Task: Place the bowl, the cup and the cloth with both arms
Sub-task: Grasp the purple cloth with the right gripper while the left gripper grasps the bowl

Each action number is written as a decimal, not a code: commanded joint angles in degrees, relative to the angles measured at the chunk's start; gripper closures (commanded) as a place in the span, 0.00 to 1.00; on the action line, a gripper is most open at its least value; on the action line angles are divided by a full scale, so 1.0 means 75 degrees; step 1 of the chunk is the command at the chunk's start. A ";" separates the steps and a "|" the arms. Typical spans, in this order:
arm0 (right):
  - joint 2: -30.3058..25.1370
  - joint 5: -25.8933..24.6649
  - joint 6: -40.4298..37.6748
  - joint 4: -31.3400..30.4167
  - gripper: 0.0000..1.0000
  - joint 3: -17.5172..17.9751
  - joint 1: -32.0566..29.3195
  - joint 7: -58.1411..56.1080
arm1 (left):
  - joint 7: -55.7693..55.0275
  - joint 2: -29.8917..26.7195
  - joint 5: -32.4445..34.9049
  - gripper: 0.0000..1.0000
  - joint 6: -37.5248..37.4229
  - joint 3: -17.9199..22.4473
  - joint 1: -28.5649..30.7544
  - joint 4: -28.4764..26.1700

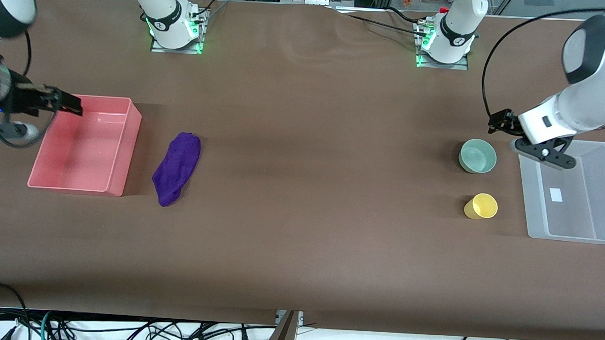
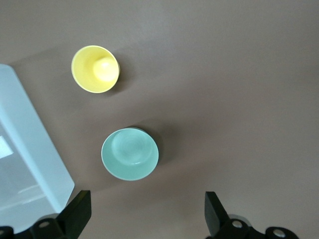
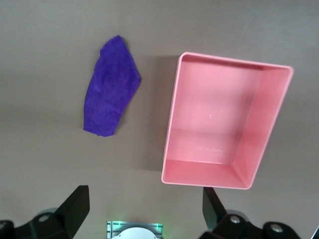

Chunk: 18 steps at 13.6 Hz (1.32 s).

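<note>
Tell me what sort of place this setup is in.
Most likely a robotics lab. Two white arms are bolted to a brown-covered table, the left gripper and right gripper both open, with loose cables along the table's edge nearest the front camera.

The brown table (image 1: 300, 240) carries a pink bin (image 1: 118, 181), cloth (image 1: 177, 166), bowl (image 1: 477, 156), cup (image 1: 481, 206) and clear bin (image 1: 572, 234).
</note>
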 commanded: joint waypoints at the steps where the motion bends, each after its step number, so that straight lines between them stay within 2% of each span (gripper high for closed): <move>1: 0.0559 0.0172 0.0226 0.0099 0.00 0.0041 0.0149 0.0001 | 0.0810 -0.0077 0.0403 0.00 0.1722 -0.0037 0.0142 -0.1444; 3: 0.0748 0.0734 0.0915 -0.0204 0.00 0.0041 0.0219 0.0037 | 0.1780 0.0075 0.0487 0.00 0.3258 -0.0025 0.0376 -0.2395; 5: 0.0946 0.0818 0.2073 -0.0835 0.00 0.0053 0.0406 0.0037 | 0.2847 0.0705 0.0487 0.00 0.4011 -0.0025 0.0739 -0.2493; 6: 0.1075 0.0830 0.2706 -0.1164 0.00 0.0204 0.0442 0.0049 | 0.3270 0.0975 0.0487 0.00 0.4456 -0.0037 0.0915 -0.2516; 11: 0.1603 0.0819 0.5906 -0.2981 0.00 0.0674 0.0442 0.0986 | 0.3766 0.2136 0.0873 0.02 0.5852 -0.0025 0.1186 -0.2715; 12: 0.1685 0.0819 0.6282 -0.3227 0.00 0.0685 0.0442 0.0998 | 0.3766 0.2312 0.0885 0.10 0.6006 -0.0037 0.1232 -0.2716; 13: 0.1756 0.0819 0.6646 -0.3508 0.00 0.0686 0.0442 0.0998 | 0.3778 0.2384 0.0886 0.24 0.6111 -0.0025 0.1233 -0.2716; 15: 0.1850 0.0819 0.7442 -0.4129 0.00 0.0686 0.0466 0.0998 | 0.4209 0.2408 0.0886 0.91 0.6113 -0.0037 0.1268 -0.2693; 16: 0.1897 0.0819 0.7841 -0.4387 0.00 0.0697 0.0466 0.0998 | 0.4351 0.2419 0.0886 1.00 0.6113 -0.0037 0.1314 -0.2669; 18: 0.1967 0.0819 0.8114 -0.4647 0.01 0.0697 0.0466 0.0998 | 0.4364 0.2408 0.0886 1.00 0.6101 -0.0048 0.1315 -0.2657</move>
